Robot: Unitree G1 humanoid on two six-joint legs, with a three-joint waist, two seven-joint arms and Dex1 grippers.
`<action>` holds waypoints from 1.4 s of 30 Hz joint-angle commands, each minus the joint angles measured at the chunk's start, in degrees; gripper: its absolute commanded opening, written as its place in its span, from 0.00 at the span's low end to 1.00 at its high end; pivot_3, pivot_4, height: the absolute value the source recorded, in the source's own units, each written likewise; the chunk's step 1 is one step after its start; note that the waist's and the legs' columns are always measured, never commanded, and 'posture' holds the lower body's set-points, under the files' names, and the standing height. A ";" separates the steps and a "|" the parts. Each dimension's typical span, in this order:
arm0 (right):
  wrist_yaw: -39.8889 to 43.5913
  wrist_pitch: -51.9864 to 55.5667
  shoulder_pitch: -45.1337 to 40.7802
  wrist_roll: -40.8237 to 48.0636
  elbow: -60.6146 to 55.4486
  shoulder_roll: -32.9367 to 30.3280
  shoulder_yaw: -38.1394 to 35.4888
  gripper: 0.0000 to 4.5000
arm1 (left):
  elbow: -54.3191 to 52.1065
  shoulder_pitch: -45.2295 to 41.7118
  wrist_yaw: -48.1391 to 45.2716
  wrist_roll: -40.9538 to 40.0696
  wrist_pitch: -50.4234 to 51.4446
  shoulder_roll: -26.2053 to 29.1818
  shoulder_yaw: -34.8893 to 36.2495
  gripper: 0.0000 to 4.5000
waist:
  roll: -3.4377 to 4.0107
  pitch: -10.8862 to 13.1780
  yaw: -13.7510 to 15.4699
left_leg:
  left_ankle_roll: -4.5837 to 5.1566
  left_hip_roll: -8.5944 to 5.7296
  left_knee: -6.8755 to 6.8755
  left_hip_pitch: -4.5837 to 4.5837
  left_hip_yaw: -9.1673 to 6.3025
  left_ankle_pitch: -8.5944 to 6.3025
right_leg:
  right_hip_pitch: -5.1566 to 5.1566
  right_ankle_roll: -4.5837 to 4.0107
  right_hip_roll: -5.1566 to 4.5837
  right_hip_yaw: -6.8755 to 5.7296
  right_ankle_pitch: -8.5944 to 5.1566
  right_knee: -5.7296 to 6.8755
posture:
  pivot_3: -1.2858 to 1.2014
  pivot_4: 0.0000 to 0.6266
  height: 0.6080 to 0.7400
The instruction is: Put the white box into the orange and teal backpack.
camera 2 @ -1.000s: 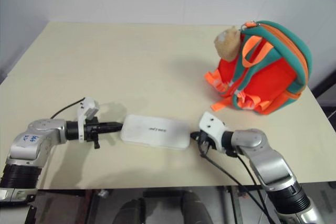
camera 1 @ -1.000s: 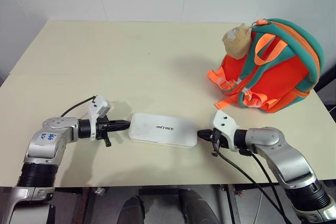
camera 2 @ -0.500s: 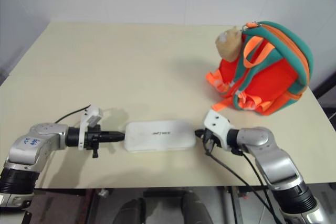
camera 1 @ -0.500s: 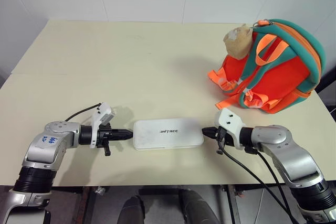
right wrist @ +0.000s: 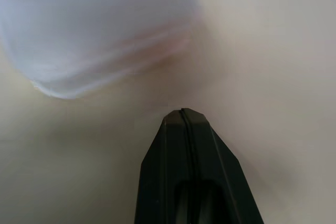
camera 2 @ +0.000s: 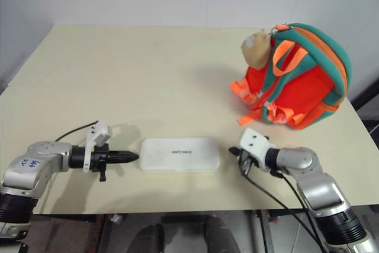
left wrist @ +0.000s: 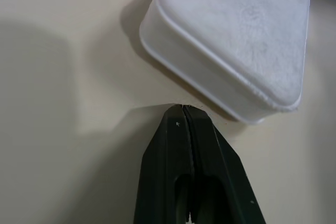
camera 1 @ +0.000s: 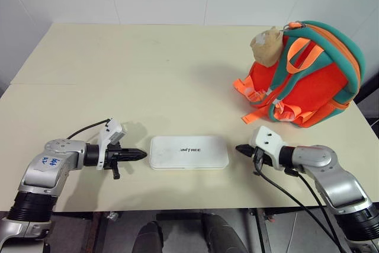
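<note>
Both tools backed off the flat white plastic box [camera 1: 189, 151], now lying square, long axis left-right; left tool [camera 1: 143, 154] and right tool [camera 1: 238, 149] pinched closed, aimed at its ends

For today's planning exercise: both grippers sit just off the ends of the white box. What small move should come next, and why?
Probably open both shut grippers, left and right, ready to grasp the white box; each sits slightly apart from it, and the box lies flat on the table, away from the backpack.

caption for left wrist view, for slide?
Shut left gripper poised just short of the white box corner on the table.
</note>
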 commanded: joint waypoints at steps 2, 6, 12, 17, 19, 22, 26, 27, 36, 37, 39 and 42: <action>-2.57 -2.03 -1.22 0.45 0.79 -1.49 -6.97 0.00 | 0.41 -1.78 3.88 0.20 -4.25 0.27 4.95 0.01 | 0.00 0.00 0.05 | 0.00 0.00 0.01 0.00 0.02 0.00 | 0.00 -0.04 -0.02 0.01 -0.02 0.00 | 0.52 0.24 1.00; 1.22 3.87 2.38 6.97 -5.59 -4.22 -13.08 0.12 | 3.06 -7.03 10.33 -3.45 0.38 -2.84 10.25 0.18 | -0.02 0.02 0.59 | 0.01 -0.01 0.04 -0.05 -0.06 0.01 | 0.01 0.12 0.00 -0.05 0.07 0.02 | 0.52 0.24 1.00; 2.09 9.09 5.62 11.72 -11.98 -6.39 -16.67 0.57 | 1.46 -7.98 7.76 -11.60 7.64 -3.19 13.17 0.60 | -0.01 0.02 -0.03 | -0.01 0.00 0.01 -0.03 -0.08 -0.11 | 0.05 0.21 0.00 -0.07 0.00 0.02 | 0.52 0.24 1.00; -0.15 8.14 5.20 10.31 -11.27 -5.74 -15.09 0.94 | 2.63 -8.70 6.86 -14.34 10.49 -2.03 13.33 0.95 | -0.01 0.02 0.11 | -0.01 0.00 0.05 -0.01 -0.08 -0.11 | 0.05 0.21 0.00 -0.07 0.00 0.03 | 0.52 0.24 1.00; -1.12 7.36 5.22 9.31 -10.77 -5.49 -14.22 1.00 | 3.04 -8.30 6.52 -14.97 11.54 -1.40 13.24 1.00 | -0.01 0.02 0.12 | -0.01 -0.01 0.08 -0.01 -0.07 -0.11 | 0.06 0.21 -0.01 -0.07 0.00 0.03 | 0.52 0.24 1.00; -2.50 5.61 5.57 6.95 -9.41 -5.15 -12.20 1.00 | 4.75 -7.59 6.28 -15.38 13.40 -0.53 13.40 1.00 | -0.01 0.02 0.00 | -0.01 -0.01 0.06 -0.01 -0.07 -0.11 | 0.04 0.19 0.00 -0.07 -0.01 0.03 | 0.52 0.24 1.00; -4.22 2.33 5.12 3.26 -7.02 -4.44 -8.75 1.00 | 7.20 -7.72 7.13 -16.02 15.16 -0.86 14.18 1.00 | -0.01 0.02 0.07 | -0.01 -0.01 0.04 -0.02 -0.07 -0.11 | 0.02 0.15 0.00 -0.07 -0.04 0.03 | 0.52 0.24 1.00; -4.91 1.40 4.68 2.33 -6.21 -3.81 -7.86 1.00 | 7.57 -7.88 7.10 -16.39 16.15 -0.96 14.12 1.00 | -0.01 0.02 0.09 | -0.01 -0.01 0.03 -0.02 -0.07 -0.11 | 0.01 0.15 0.00 -0.07 -0.04 0.03 | 0.52 0.24 1.00; -6.92 -5.19 2.42 -3.53 -0.94 -0.49 -1.60 1.00 | 8.50 -5.85 4.22 -20.45 26.85 -0.69 11.39 1.00 | -0.03 0.02 0.03 | -0.02 0.00 0.02 -0.02 -0.07 -0.12 | 0.01 0.14 0.00 -0.08 -0.04 0.05 | 0.52 0.24 1.00; -6.81 -5.44 2.25 -3.77 -0.81 -0.25 -1.19 1.00 | 9.38 -5.76 4.02 -20.46 27.68 -0.51 10.98 1.00 | -0.02 0.01 0.00 | -0.02 0.00 0.02 -0.02 -0.08 -0.12 | 0.01 0.13 0.01 -0.09 -0.04 0.06 | 0.52 0.24 1.00; -6.96 -5.65 1.88 -4.25 -0.58 0.26 -0.77 1.00 | 10.26 -5.35 3.21 -20.33 29.11 0.16 9.84 1.00 | -0.03 0.01 -0.01 | -0.02 0.00 0.04 0.00 -0.07 -0.12 | 0.02 0.14 0.01 -0.09 -0.04 0.08 | 0.52 0.24 1.00; -7.19 -5.77 0.95 -4.87 0.04 1.22 -0.26 1.00 | 12.01 -5.17 1.20 -20.00 30.67 0.65 7.50 1.00 | -0.03 0.01 -0.12 | -0.03 0.00 0.06 0.05 -0.06 -0.11 | 0.02 0.13 0.01 -0.08 -0.04 0.13 | 0.52 0.24 1.00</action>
